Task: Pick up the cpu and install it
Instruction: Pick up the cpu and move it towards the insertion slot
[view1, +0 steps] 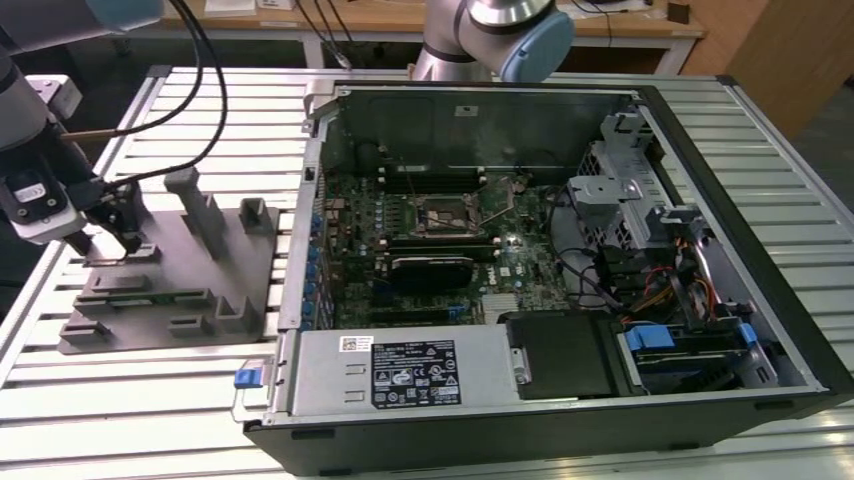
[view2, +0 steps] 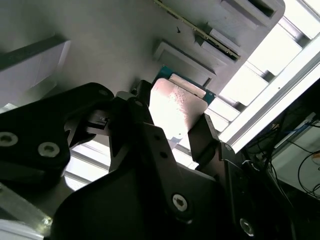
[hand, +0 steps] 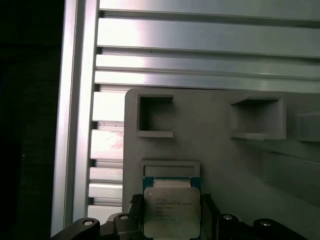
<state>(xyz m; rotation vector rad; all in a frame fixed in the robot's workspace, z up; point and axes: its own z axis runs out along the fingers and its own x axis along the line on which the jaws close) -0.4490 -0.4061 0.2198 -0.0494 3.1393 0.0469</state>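
Well, the tool (view1: 107, 240) looks clenched on the cpu (hand: 171, 210), which sits between its tips, just above the tray (hand: 240, 165). It is small, light, stiff, easily hurt; hold its side edges only.

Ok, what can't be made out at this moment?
1. First wrist view: one edge of the cpu is cut off by the picture's border.
2. Second wrist view: the gripper covers part of the cpu, and glare washes out its surface.
3. Exterior view: the motherboard socket is too small to tell whether it is empty.
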